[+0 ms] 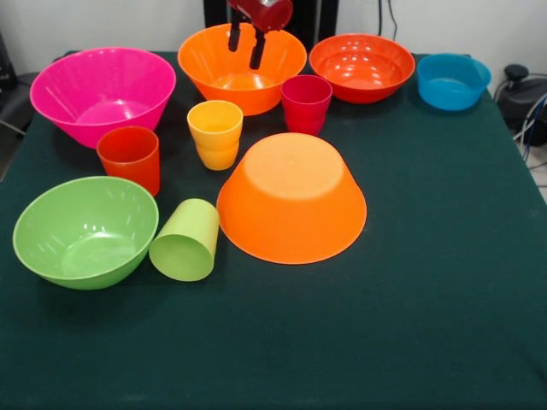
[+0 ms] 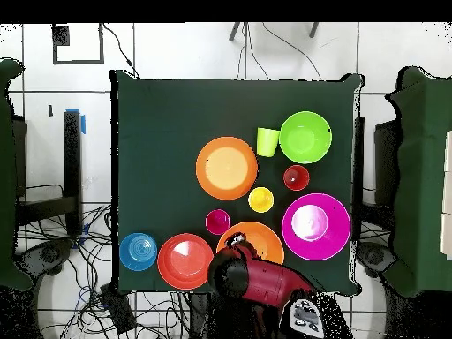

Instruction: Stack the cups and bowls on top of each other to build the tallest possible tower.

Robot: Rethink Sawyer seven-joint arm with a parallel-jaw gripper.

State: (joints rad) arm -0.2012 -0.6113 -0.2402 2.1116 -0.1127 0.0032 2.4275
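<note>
Black jaws of the gripper (image 1: 244,47) hang spread apart and empty above the upright orange bowl (image 1: 242,73). Glossy plastic everywhere: a second orange bowl (image 1: 291,198) sits upside down mid-tabletop (image 1: 410,325), and the lime green cup (image 1: 185,241) lies on its side, touching the green bowl (image 1: 84,231). No tower is built yet. Dark cloth lies bare along the near edge.

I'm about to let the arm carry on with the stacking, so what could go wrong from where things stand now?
1. The tool hangs open over the upright orange bowl; its flared wall may slip from a rim grip.
2. The magenta cup and yellow cup stand close by and could get knocked.
3. The green cup lies on its side beside the green bowl, and may roll if touched.
</note>
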